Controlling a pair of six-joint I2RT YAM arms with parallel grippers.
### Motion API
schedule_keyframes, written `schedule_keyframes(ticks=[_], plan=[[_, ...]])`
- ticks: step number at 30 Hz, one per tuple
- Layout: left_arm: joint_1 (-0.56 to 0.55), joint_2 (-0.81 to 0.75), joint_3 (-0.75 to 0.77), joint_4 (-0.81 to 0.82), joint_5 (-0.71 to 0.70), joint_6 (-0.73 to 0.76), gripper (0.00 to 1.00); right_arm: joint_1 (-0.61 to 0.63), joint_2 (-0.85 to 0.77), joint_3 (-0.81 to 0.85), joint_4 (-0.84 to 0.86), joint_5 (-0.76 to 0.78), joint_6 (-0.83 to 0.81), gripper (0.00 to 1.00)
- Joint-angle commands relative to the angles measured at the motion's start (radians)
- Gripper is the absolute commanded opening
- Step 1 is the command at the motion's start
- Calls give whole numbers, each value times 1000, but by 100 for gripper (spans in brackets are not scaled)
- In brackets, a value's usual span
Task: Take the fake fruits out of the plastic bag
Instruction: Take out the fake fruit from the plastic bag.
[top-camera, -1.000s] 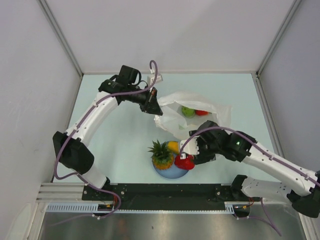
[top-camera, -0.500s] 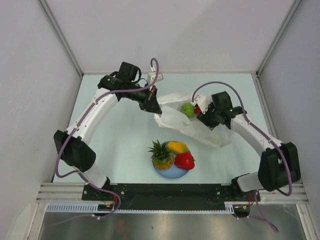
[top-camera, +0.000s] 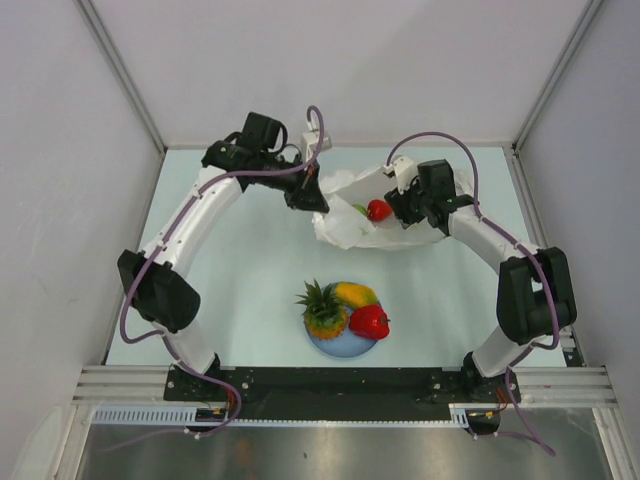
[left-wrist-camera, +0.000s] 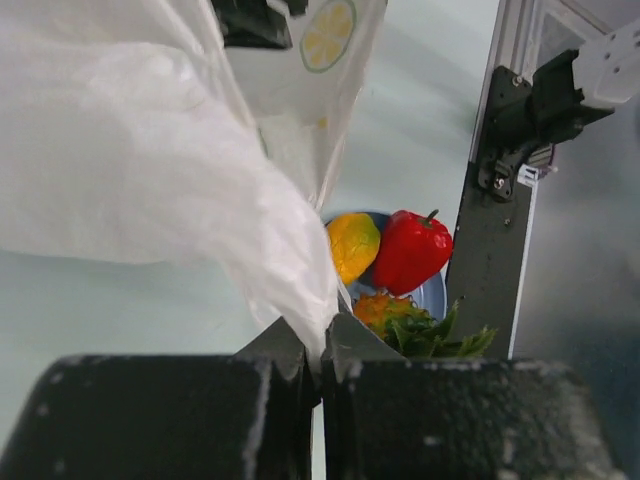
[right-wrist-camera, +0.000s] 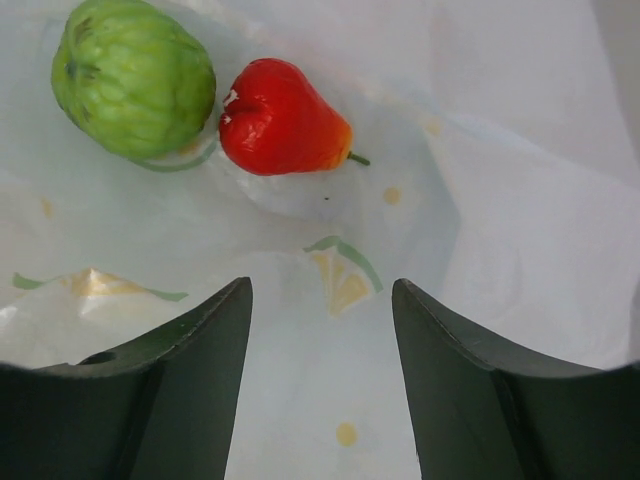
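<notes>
Right hand, half spread and empty, hangs at the mouth of the plastic bag that the left hand pinches; inside, the glossy red piece lies just ahead, long axis crosswise, green ball beside it.

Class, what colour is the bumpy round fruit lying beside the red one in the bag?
The bumpy fruit is green, clearest in the right wrist view.
</notes>
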Motion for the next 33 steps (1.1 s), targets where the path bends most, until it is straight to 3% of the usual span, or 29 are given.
schedule_keyframes(ticks=[1, 4, 8, 12, 17, 24, 27, 31, 32, 33], plan=[[-3, -69, -183, -43, 34, 66, 0, 2, 9, 30, 12, -79, 86, 63], [-3, -106, -263, -7, 37, 43, 0, 37, 24, 39, 71, -97, 92, 69], [-3, -101, -237, -19, 14, 39, 0, 68, 110, 81, 107, -107, 193, 76], [-3, -101, -187, -52, 6, 49, 0, 77, 185, 121, 138, -102, 358, 74], [-3, -138, -208, -67, -1, 71, 0, 82, 276, 209, 155, -97, 451, 73], [-3, -137, -222, -73, -29, 86, 0, 140, 414, 337, 143, -98, 458, 100], [-3, -131, -214, -72, -34, 86, 0, 166, 481, 396, 117, -4, 458, 100], [-3, -126, -213, -72, -43, 89, 0, 178, 532, 426, 130, -18, 409, 100], [-3, -124, -216, -70, -46, 89, 0, 180, 549, 437, 137, -7, 402, 98], [-3, -124, -219, -69, -50, 89, 0, 178, 553, 450, 141, 2, 386, 87]])
